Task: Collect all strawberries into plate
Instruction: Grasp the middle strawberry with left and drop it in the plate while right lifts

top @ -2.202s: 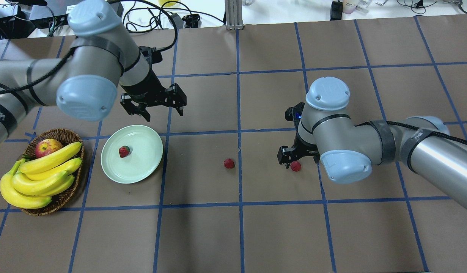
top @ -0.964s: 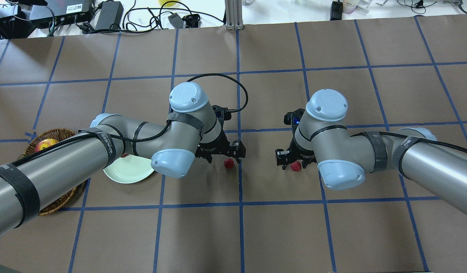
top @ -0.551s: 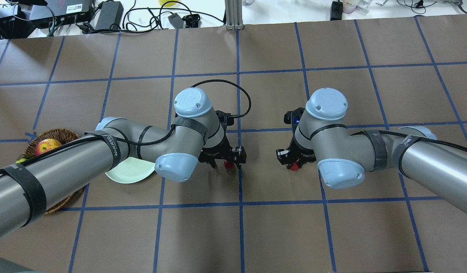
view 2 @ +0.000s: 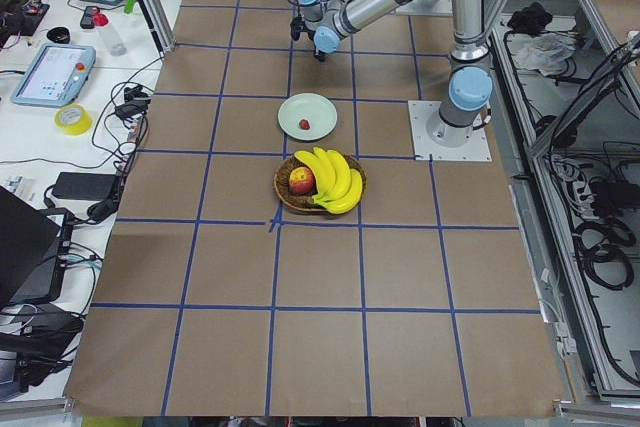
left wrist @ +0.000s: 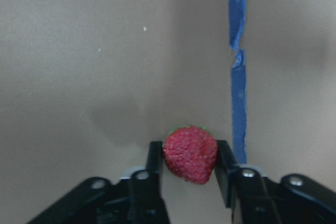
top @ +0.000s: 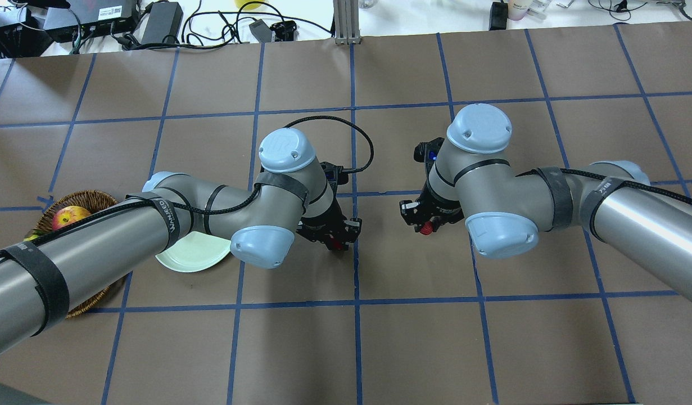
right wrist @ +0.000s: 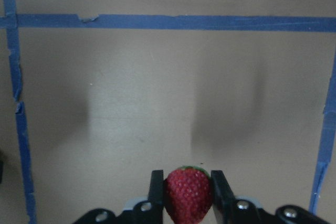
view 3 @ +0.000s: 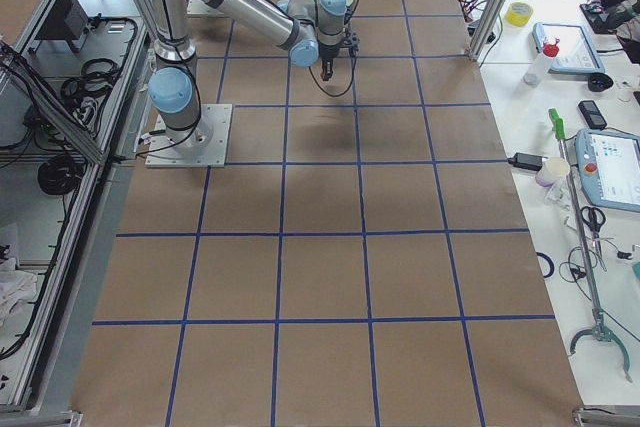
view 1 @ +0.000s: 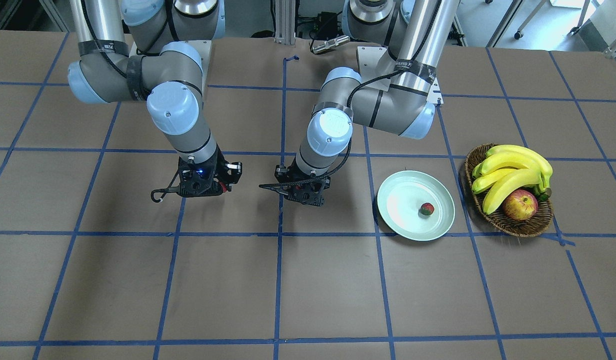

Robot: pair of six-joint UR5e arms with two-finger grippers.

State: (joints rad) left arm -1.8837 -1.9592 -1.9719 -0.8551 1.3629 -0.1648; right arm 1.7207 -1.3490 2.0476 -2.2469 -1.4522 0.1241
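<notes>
My left gripper (left wrist: 189, 157) is shut on one strawberry (left wrist: 190, 153), low over the brown paper beside a blue tape line; from overhead that strawberry (top: 338, 244) shows as a red spot under the wrist. My right gripper (right wrist: 187, 183) is shut on a second strawberry (right wrist: 188, 190), held above the table with its shadow below, and overhead that strawberry (top: 427, 228) sits between the black fingers. A third strawberry (view 1: 427, 209) lies on the pale mint plate (view 1: 403, 192). Overhead, my left arm covers most of the plate (top: 191, 260).
A wicker basket (view 1: 513, 227) with bananas (view 1: 513, 167) and an apple (view 1: 520, 205) stands just beyond the plate, on my left. Both arms meet near the table's middle. Cables and devices lie along the far edge (top: 154, 22).
My left arm swung from above the plate to the middle strawberry and shut on it. My right gripper shut on its strawberry and rose, shifting slightly back and toward the centre.
</notes>
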